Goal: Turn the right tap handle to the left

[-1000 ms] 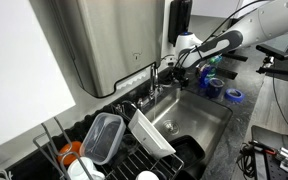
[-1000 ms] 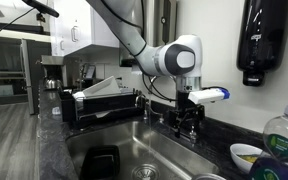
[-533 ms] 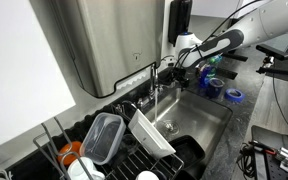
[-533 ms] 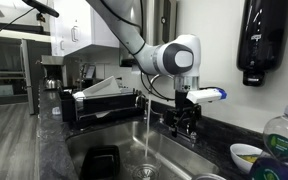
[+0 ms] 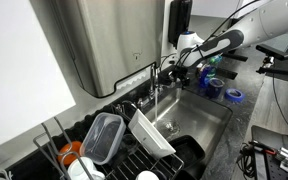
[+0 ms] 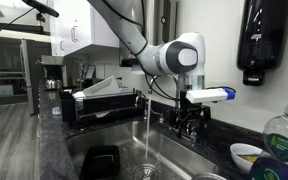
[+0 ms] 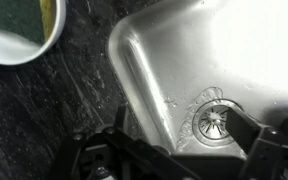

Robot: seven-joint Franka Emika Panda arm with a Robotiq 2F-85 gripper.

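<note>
The right tap handle is almost wholly hidden behind my gripper in both exterior views. My gripper (image 6: 189, 124) reaches down over it at the sink's back rim, and also shows in an exterior view (image 5: 174, 67). In the wrist view its dark fingers (image 7: 184, 152) stand apart, and the sink drain (image 7: 212, 120) shows between them. The taller chrome spout (image 6: 144, 98) stands beside the gripper. A thin stream of water (image 6: 147, 135) falls from it into the steel sink (image 5: 199, 112).
A dish rack (image 5: 104, 140) with a plastic tub and a white bowl stands beside the sink. A black container (image 6: 102, 160) lies in the basin. A white bowl holding a sponge (image 7: 14, 28) sits on the dark counter. A black wall dispenser (image 6: 264, 40) hangs above.
Water has started running from the spout since one second ago. The wrist has rotated a little, so its white and blue end points further outward.
</note>
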